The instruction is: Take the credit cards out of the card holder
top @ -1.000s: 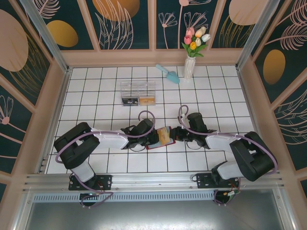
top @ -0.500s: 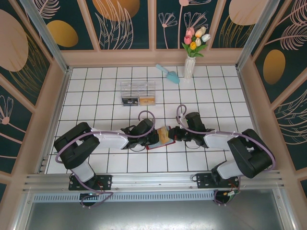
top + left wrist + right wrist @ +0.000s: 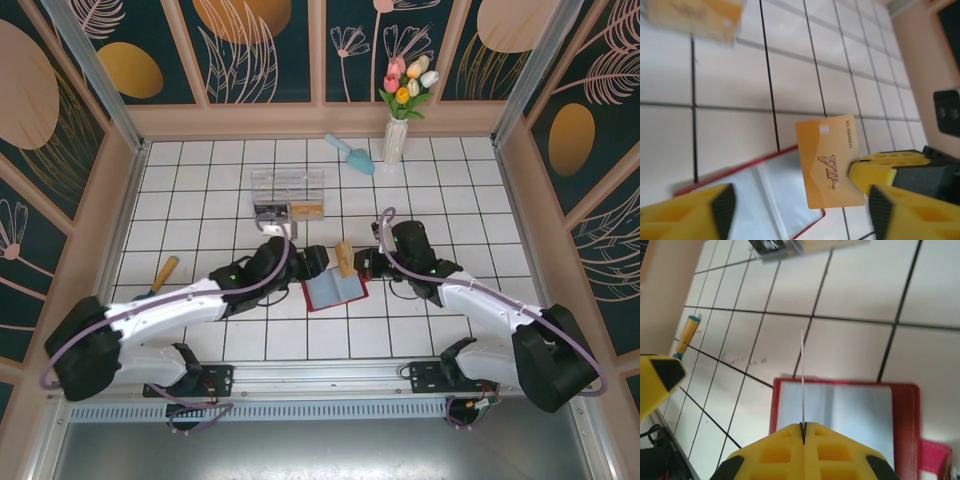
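Above the open holder (image 3: 333,291) lying mid-table, the right pincer (image 3: 803,426) is clamped on a gold card (image 3: 830,160) held on edge, seemingly clear of the pockets, while the left pincer (image 3: 315,262) gapes empty just to its left.

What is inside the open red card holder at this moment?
Pale pockets of the card holder show no card. The gold card stands above, pinched by the right tool, which hides one edge.

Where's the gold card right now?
The gold card is mid-table in the top view, pinched in the right gripper over the open red card holder.
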Motion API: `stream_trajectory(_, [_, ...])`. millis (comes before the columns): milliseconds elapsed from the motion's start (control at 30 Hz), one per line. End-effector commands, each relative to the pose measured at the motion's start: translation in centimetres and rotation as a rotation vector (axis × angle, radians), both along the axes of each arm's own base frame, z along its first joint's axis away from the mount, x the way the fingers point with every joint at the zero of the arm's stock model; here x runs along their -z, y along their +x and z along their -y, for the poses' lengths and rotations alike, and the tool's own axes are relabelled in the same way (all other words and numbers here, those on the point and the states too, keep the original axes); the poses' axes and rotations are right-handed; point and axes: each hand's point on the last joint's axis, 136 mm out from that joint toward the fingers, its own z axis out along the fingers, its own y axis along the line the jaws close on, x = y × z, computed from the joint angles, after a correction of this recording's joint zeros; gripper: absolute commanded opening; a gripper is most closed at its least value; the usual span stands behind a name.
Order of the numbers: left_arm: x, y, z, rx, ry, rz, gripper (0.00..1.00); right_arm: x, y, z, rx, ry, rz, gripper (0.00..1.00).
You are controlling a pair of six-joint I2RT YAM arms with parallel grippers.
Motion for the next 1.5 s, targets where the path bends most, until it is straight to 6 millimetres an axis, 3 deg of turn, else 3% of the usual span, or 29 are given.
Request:
stream_trajectory(0, [-0.3, 0.4, -4.8, -0.144, 0.131, 0.076, 0.96, -2.7, 2.0, -0.8, -0.018, -0.093, 0.165, 0.00])
stream_trajectory(200, [-3.5, -0.3, -9.3, -0.251, 0.138, 0.183, 0.99, -4.8, 5.4, -4.4, -0.168, -0.285, 0.428, 0.00])
stream_trajectory(400, [-5.1, -1.6, -12.2, -0.287, 0.086, 0.259, 0.99, -4.5, 9.3, -6.9, -0.337, -0.488, 0.598, 0.00])
stream_trajectory(533, [-5.5, -2.5, -13.7, -0.303, 0.049, 0.298, 0.99, -3.7, 10.7, -8.0, -0.460, -0.605, 0.720, 0.00])
stream_trajectory(800, [-5.4, -3.1, -14.2, -0.284, 0.047, 0.316, 0.99, -0.3, 11.9, -9.4, -0.686, -0.834, 0.801, 0.00])
stream_trajectory(1233, [-4.8, -3.5, -14.7, -0.278, 0.044, 0.314, 0.99, -1.0, 13.6, -11.7, -0.852, -0.955, 1.002, 0.00])
stream_trajectory(1467, [-4.8, -3.8, -15.2, -0.285, 0.045, 0.314, 0.99, 0.4, 14.3, -11.4, -0.887, -0.996, 0.993, 0.00])
